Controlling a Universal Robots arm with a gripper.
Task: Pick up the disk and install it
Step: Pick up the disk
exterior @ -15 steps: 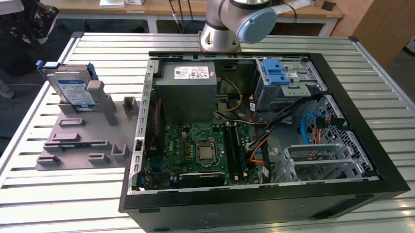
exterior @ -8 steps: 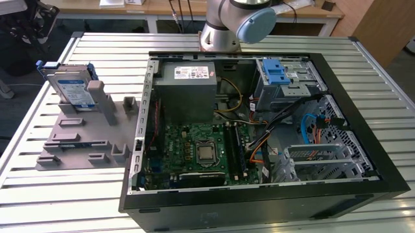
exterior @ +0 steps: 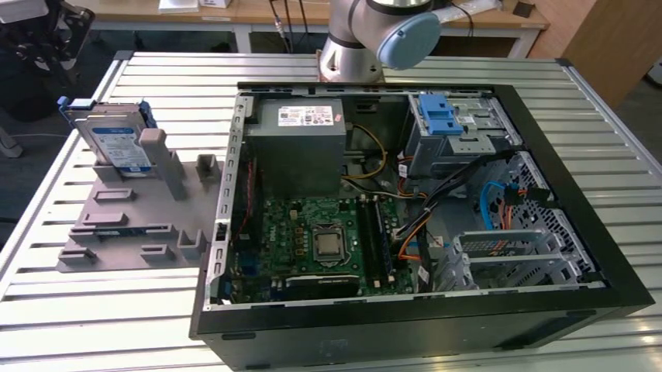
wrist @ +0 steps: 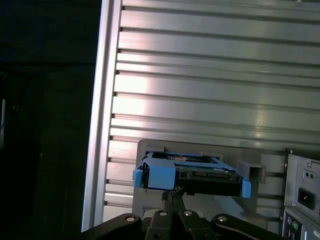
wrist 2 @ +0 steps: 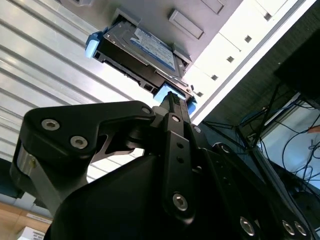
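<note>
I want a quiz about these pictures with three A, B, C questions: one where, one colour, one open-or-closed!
1. The computer case is: A. open B. closed C. wrapped up.
2. The disk is: A. inside the case B. upright in the grey stand C. under the case.
3. Its carrier frame is: A. red B. green C. blue.

Answers: 1 A, its insides show from above; 2 B, it stands in the stand at the exterior view's left of the case; 3 C, blue edges clip round the disk.
</note>
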